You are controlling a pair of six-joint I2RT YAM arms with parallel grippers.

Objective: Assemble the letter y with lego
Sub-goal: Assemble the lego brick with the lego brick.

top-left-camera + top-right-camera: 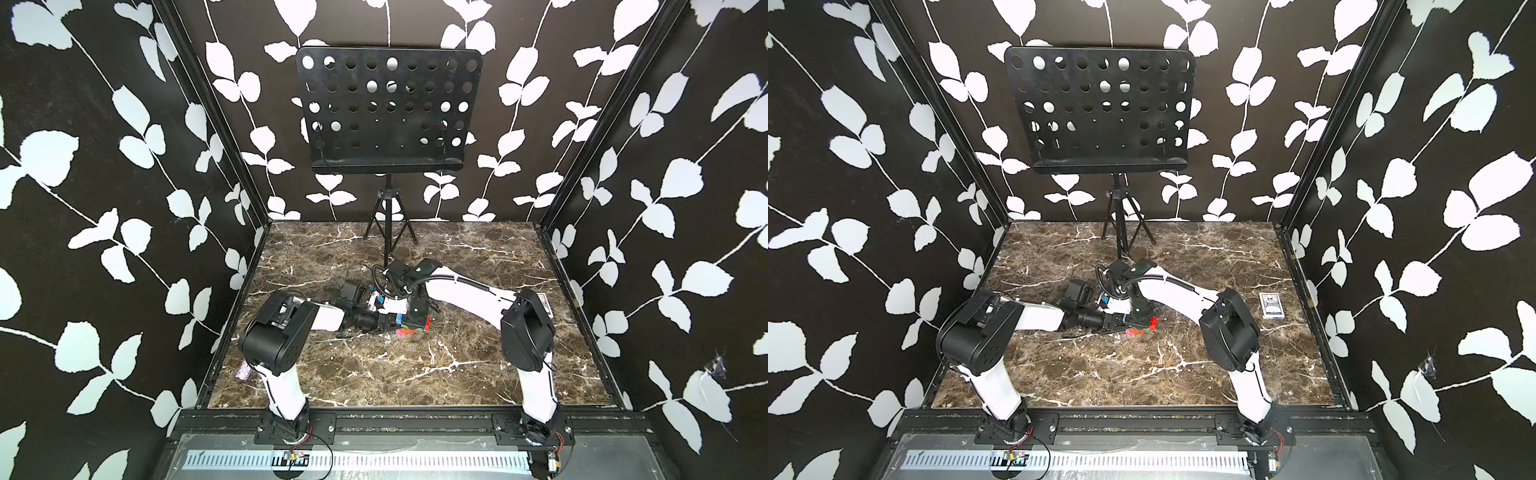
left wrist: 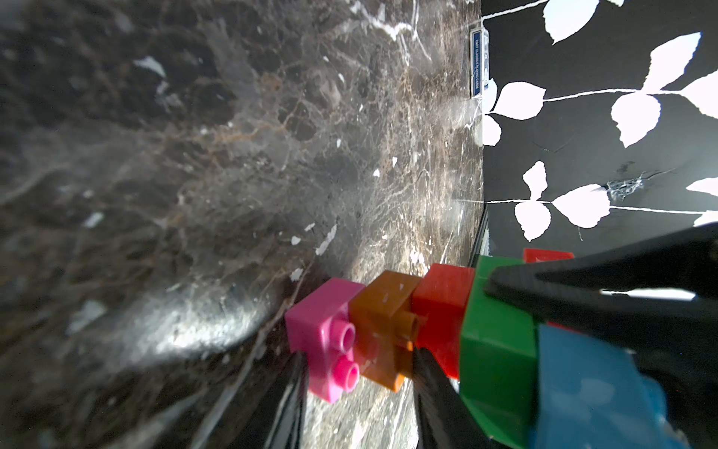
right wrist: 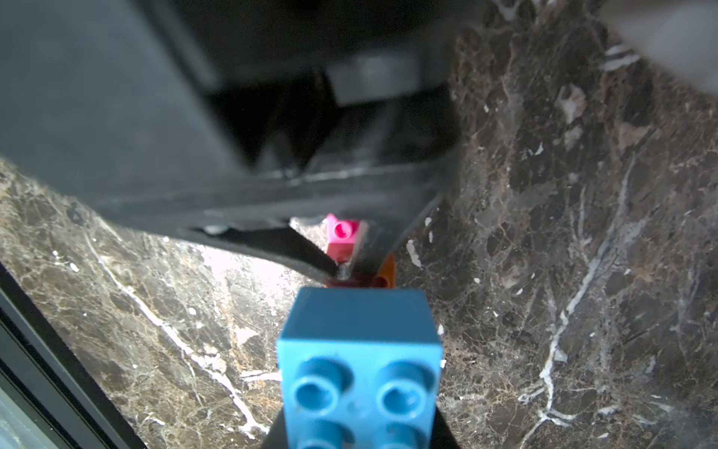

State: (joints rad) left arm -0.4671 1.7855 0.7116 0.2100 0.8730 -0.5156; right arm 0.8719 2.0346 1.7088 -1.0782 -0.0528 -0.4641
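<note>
From the near edge of the bench [image 1: 374, 374] both arms reach in to its middle, and the letter y [image 1: 406, 331] sits there between them, low over the marble. I can't tell whether it rests on the surface.

My left gripper [image 1: 392, 326] comes at it from the left edge side. In the left wrist view its fingers [image 2: 427, 385] stand on either side of the stem, with the pink brick [image 2: 326, 342] and the orange brick [image 2: 382, 330] between them. I can't tell whether they are pressing on it or have let go.

My right gripper [image 1: 411, 318] comes down from the far right and is clamped on the other end of the letter y. The blue brick [image 3: 359, 350] sits right between its fingers, and one black finger lies across the green bar [image 2: 497, 350]. The red brick [image 1: 427, 322] sticks out toward the right edge.

Farther back, near the right edge and well apart from all this, lies a blue card box [image 1: 1272, 305]. At the far edge stands a black music stand [image 1: 388, 112].
</note>
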